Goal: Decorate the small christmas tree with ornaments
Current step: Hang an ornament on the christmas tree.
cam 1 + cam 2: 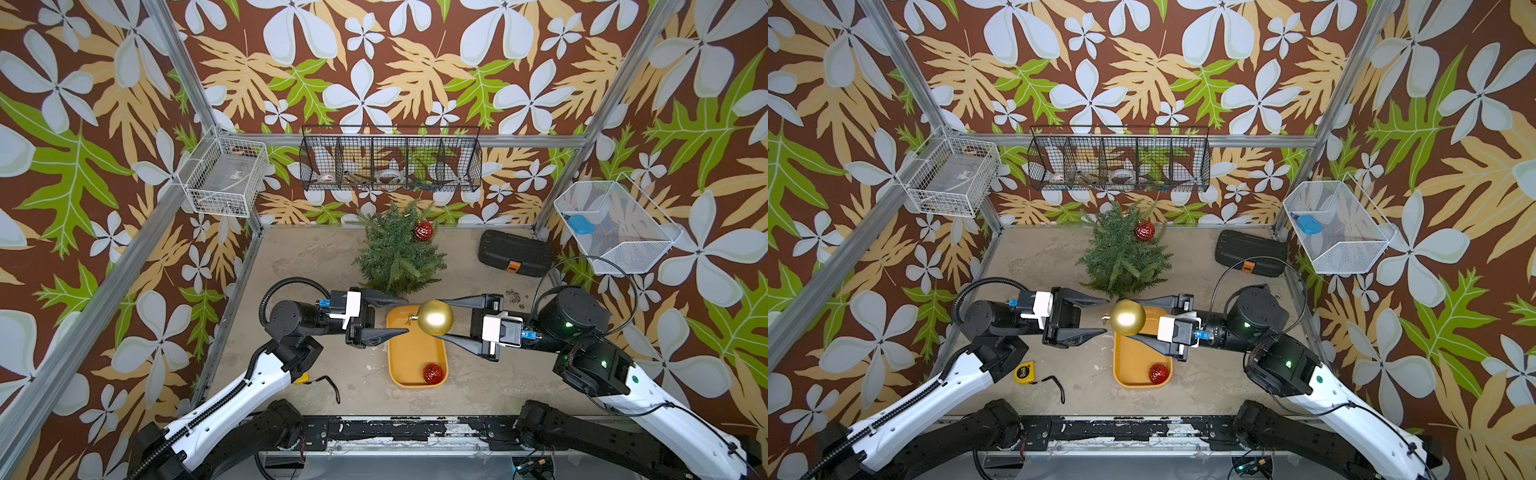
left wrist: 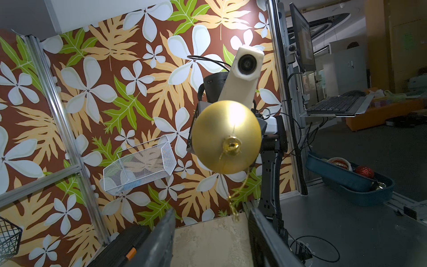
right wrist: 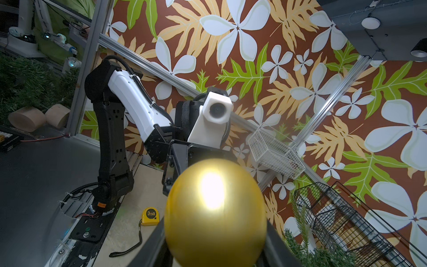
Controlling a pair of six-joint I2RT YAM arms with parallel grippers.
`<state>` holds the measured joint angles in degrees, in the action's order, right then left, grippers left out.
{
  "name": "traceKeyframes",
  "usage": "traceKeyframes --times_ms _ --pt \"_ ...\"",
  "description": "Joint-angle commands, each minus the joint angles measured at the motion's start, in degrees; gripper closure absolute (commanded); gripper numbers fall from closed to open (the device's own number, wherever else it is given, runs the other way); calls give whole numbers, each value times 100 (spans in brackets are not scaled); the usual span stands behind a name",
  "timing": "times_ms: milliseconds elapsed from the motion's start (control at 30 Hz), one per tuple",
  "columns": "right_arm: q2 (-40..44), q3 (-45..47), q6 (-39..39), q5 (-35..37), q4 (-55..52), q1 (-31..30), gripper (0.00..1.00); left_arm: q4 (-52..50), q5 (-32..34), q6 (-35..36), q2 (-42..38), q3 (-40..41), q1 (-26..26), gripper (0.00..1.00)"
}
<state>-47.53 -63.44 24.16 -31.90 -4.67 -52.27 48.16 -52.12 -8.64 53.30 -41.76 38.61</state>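
Left fingers (image 1: 386, 333) stand apart with nothing between them, pointing at the cap end of the gold bauble (image 1: 435, 317), mid-frame in both top views. In the left wrist view the gold thread loop (image 2: 231, 198) dangles into the gap between the two tips. As far as I can tell it touches neither. Just right of that, the right fingers (image 1: 463, 341) are clamped on the gold bauble's sides. They hold it in the air over the upper end of the yellow tray (image 1: 409, 353).

Progress, my read: one of three done.
- The small christmas tree (image 1: 397, 253) is upright at upper centre, on the tabletop (image 1: 316, 257) by the back wall. The hung red bauble (image 1: 423, 231) sits at the upper right of its crown.
- The gold bauble is picked up but not on the tree yet. This looks like a mid-air pass so the left arm can take the loop. After that the loop needs to go over a branch.
- The loose red bauble (image 1: 433, 372) lies in the tray's lower right corner, not yet picked.

Writing: little to read.
- The yellow tape measure (image 1: 1023, 371) is at the lower left of the tabletop. The right wrist view shows a large "3" on its face, and the print beside it is too fine to read.
- Rolls in the black wire basket (image 1: 390, 162), top centre, carry marks too small to make out.
- The black case (image 1: 513, 253), upper right, has an orange latch and no legible label.
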Motion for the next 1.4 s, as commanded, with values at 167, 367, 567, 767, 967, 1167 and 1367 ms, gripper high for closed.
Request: traceKeyframes --times_ms 167,367,567,767,967,1167,1367 --pt "-24 -29 -149 134 137 -3 65 -294 28 146 75 -190 54 59" --pt "-27 -54 -219 493 120 -2 68 -440 11 243 57 -177 76 69" --pt "-46 -81 -184 470 37 -2 68 -526 29 309 48 -192 76 76" --pt "-11 -63 -166 507 -30 -2 68 -901 131 540 49 -323 76 87" --pt "-6 -49 -140 610 -105 -2 69 -1106 178 608 20 -360 76 67" --pt "-2 -37 -121 659 -95 -2 69 -1107 -2 606 101 -356 76 54" --pt "-5 -2 -123 607 -79 -2 69 -1080 44 495 184 -490 76 63"
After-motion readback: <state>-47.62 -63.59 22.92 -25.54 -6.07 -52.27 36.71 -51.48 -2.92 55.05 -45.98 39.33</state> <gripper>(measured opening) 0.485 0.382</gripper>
